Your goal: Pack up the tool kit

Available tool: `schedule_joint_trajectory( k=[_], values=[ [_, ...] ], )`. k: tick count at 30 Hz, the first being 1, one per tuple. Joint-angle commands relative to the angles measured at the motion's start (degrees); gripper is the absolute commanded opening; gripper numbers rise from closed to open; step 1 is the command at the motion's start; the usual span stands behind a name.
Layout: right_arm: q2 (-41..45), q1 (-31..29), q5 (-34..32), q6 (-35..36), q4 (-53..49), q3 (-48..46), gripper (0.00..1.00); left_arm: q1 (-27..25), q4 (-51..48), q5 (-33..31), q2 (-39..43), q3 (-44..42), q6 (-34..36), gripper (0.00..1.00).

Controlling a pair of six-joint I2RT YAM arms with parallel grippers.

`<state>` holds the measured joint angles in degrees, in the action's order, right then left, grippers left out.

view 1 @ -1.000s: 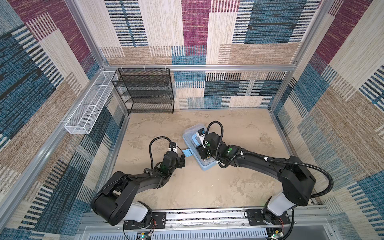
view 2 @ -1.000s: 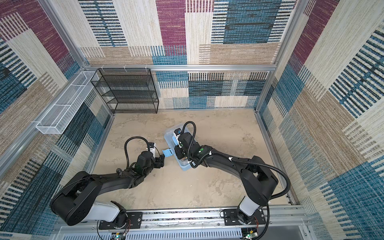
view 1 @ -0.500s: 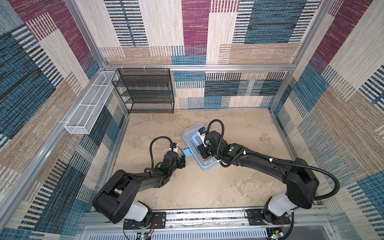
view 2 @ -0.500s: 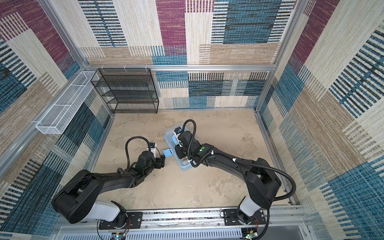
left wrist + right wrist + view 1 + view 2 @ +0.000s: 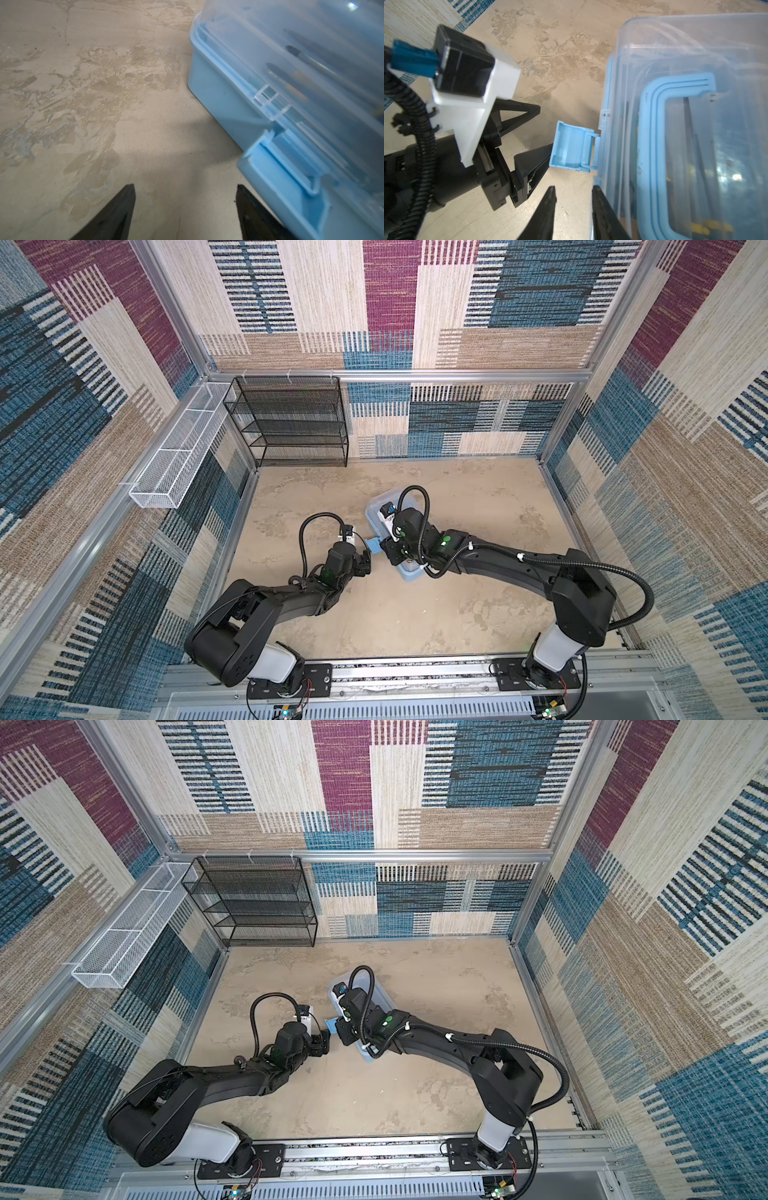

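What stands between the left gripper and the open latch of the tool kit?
Nothing visible does. The left gripper, its jaws open, faces the latch sticking out from the tool kit, with no object between them.

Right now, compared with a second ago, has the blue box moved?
No. The box lies just as far from the black rack as before.

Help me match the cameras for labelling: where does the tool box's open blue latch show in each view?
Top view: latch just below centre, between the left hand and the box.
Top view: latch in the same gap, slightly left of centre.
Left wrist: latch close up, jutting from the box's side.
Right wrist: latch between the left hand and the lid's edge.
Shared landmark: the clear lid.
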<state>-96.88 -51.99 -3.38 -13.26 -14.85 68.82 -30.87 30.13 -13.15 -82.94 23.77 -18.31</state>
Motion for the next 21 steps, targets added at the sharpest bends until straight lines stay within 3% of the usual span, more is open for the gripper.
schedule_joint_trajectory(
  k=[1, 21],
  values=[
    [-0.7, -0.3, 1.3, -0.9, 0.7, 0.8, 0.33, 0.1, 2.6, 0.3, 0.0, -0.1, -0.7, 0.8],
    [-6.7, -1.0, 1.6, -1.6, -2.3, 5.9, 0.29, 0.9, 7.8, 3.3, -0.9, -0.3, -1.7, 0.8]
  ],
)
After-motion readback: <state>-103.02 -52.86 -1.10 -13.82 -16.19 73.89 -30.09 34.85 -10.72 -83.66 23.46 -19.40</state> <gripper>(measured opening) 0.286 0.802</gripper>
